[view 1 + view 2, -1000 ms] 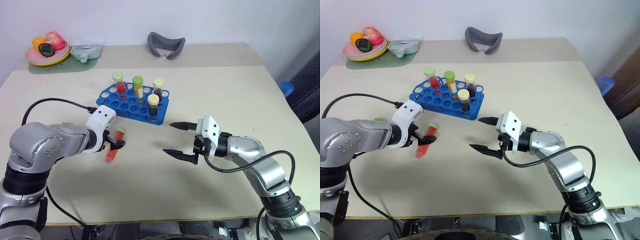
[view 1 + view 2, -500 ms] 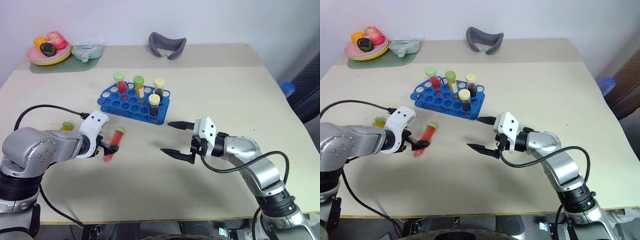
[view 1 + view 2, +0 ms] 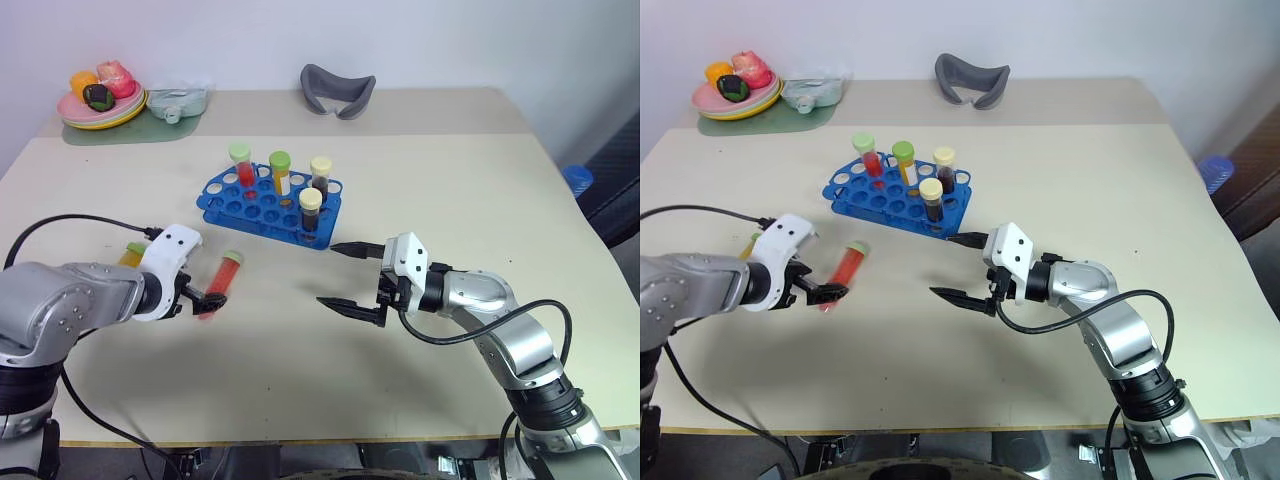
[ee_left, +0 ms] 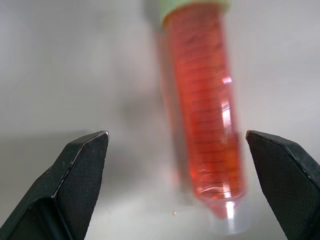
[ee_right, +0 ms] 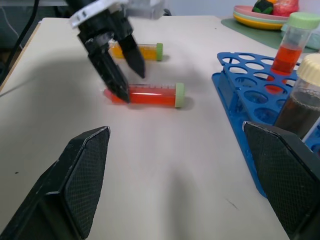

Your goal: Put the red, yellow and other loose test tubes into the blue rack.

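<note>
The red tube (image 3: 217, 285) is seen lying flat on the bench (image 3: 470, 190), between the parted fingers of the left gripper (image 3: 207, 298), which are released and grasp nothing; its rounded end is nearest the fingertips and its pale green cap points away, toward the blue rack (image 3: 262, 205), so its long axis runs along the fingers. The orange-yellow tube (image 5: 136, 50) is seen lying behind that gripper. The right gripper (image 3: 346, 276) is held spread and empty, farther from both tubes, near the rack's corner. Four tubes are already stood in the rack. The pale bench is judged smooth, with free room around the red tube.
</note>
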You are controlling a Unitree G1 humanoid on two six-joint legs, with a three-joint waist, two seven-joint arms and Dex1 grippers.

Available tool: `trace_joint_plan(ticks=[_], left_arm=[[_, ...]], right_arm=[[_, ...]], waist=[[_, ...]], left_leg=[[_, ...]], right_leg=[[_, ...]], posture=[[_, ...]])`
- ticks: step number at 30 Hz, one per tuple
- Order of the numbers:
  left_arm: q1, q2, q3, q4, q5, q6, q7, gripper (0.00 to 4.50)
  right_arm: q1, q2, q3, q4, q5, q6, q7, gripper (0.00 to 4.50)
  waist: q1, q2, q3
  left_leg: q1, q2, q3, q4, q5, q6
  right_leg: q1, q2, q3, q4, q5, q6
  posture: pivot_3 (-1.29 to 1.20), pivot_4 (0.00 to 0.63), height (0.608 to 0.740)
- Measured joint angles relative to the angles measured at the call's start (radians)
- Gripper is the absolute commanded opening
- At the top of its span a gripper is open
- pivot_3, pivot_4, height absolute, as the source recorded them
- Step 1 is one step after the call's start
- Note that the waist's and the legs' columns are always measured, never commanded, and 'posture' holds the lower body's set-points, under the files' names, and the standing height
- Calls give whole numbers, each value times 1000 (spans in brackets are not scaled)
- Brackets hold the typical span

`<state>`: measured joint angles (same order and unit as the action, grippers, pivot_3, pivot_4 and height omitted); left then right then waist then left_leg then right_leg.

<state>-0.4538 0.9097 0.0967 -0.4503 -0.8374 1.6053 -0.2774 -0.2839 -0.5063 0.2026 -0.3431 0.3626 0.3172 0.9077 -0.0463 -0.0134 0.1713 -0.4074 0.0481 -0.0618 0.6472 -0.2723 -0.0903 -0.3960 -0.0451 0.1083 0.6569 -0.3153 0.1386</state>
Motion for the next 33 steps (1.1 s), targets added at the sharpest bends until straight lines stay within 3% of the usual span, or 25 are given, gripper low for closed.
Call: trace_joint_plan(ticks=[5,16,23,26,29,33], left_arm=[[-83,1,-46,78,-58,1,35,4500],[-194,-86,-136,295,-231,1,311,4500],[-205,-95,-145,318,-360,1,465,4500],[-206,-94,-152,319,-389,1,509,3735],[-206,-94,-153,325,-413,1,549,2334],[-206,-93,-158,328,-448,1,582,2334]], right_arm=[[2,0,0,0,-5,0,-2,4360],[10,6,5,-7,-7,0,-17,4360],[30,6,7,-14,-8,0,-29,4360],[30,7,8,-18,-8,0,-34,4500],[30,7,8,-18,-9,0,-37,4500],[30,9,11,-18,-9,0,-38,4500]], waist=[[2,0,0],[2,0,0],[1,0,0],[1,0,0],[1,0,0],[1,0,0]], left_leg=[[0,0,0,0,0,0],[0,0,0,1,0,0],[0,0,0,1,0,0],[0,0,0,1,0,0],[0,0,0,1,1,-2],[0,0,0,1,1,-3]], right_leg=[[0,0,0,0,0,0],[0,0,0,3,0,0],[-1,0,0,4,0,0],[-1,0,0,4,0,0],[-1,0,0,4,0,0],[-1,0,0,4,0,0]], posture=[[0,150,740],[0,150,740],[0,150,740],[0,150,740],[0,150,740],[0,150,740]])
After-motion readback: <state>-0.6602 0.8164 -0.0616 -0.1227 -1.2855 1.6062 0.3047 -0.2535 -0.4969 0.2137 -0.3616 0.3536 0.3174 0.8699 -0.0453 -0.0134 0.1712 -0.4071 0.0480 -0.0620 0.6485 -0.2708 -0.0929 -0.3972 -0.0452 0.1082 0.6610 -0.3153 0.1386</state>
